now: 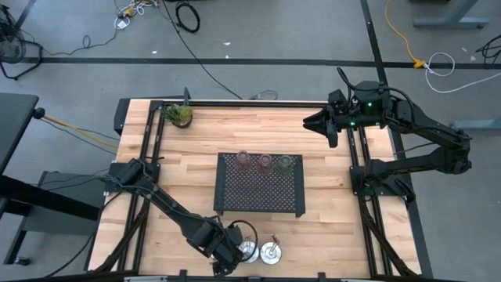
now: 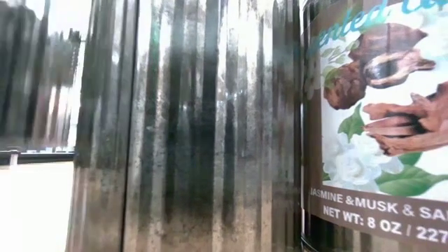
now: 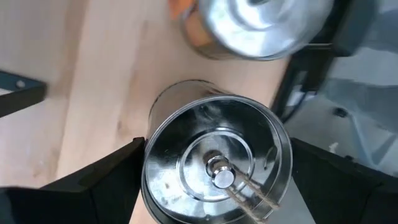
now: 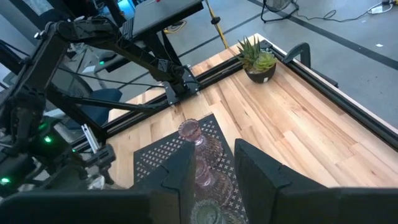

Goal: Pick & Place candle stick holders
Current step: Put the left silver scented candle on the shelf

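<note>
Left gripper (image 3: 214, 180) spread wide around a silver lidded jar, fingers (image 3: 106, 180) flanking its rim

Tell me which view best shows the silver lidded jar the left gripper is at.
The left wrist view: the silver lidded jar fills it between the left gripper's open fingers, twine-tied centre knob plain. The high view shows it small and partly hidden by the arm. The low view is blocked by close shiny surfaces; the right wrist view misses it.

Label (image 2: 378, 119): "JASMINE & MUSK", "8 OZ"
</note>
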